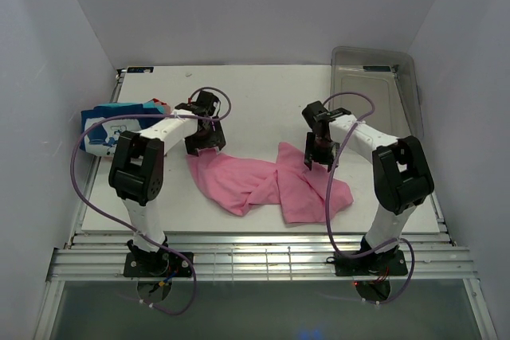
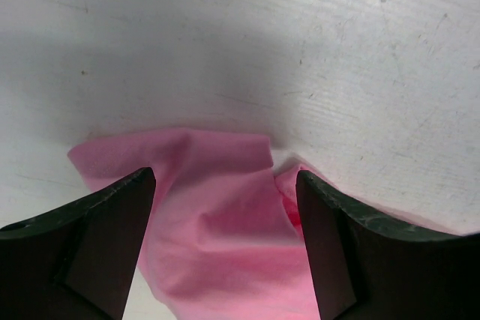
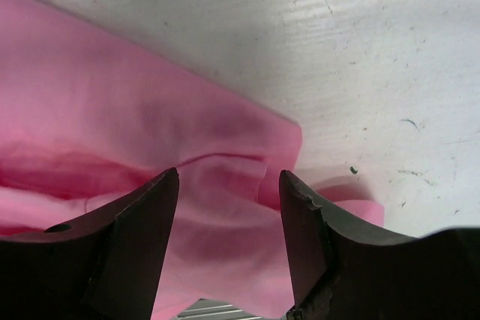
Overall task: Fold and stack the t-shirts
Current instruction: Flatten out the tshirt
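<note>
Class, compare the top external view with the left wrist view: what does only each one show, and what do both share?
Only the top external view: the right claw, the folded t-shirt stack at the left edge of the table, the clear bin at the far right corner, and the whole pink t-shirt. Only the left wrist view: fine scratches in the table top and the creases of one pink edge up close. Both: the pink t-shirt, the table, and the left claw, open over the cloth.

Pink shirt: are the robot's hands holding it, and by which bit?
Nothing is held. The left gripper and right gripper stand open over the far edge of the pink t-shirt, cloth between their fingers but not pinched.
</note>
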`<state>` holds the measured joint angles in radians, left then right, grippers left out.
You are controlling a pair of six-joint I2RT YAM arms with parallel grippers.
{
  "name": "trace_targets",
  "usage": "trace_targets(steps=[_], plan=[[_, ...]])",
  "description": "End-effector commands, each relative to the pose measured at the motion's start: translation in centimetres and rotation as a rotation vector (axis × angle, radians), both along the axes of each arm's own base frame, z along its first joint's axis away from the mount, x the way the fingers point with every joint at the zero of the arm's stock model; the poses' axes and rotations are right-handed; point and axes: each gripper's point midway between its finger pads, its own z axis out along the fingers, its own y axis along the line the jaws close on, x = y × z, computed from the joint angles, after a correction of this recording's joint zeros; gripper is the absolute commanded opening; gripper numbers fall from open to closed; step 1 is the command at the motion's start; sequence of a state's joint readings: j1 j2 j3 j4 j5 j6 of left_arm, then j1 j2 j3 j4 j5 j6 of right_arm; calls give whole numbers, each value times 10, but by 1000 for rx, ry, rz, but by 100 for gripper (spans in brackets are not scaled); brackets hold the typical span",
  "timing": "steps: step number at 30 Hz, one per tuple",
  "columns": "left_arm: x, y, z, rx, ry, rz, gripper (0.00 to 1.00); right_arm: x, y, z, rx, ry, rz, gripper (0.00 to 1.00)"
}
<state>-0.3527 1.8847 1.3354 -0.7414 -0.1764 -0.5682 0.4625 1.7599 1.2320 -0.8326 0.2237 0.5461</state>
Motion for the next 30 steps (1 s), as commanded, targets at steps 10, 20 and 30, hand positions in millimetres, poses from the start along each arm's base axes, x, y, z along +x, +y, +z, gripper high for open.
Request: trace_targets(steps=[10, 20, 30], plan=[[12, 1, -4, 24, -12, 13, 72, 21, 13, -26, 53, 11, 28, 59], [16, 5, 6, 51, -28, -5, 0, 52, 19, -15, 38, -56, 68, 8], [83, 15, 151, 13, -296, 34, 0, 163, 36, 197, 132, -465, 73, 8]])
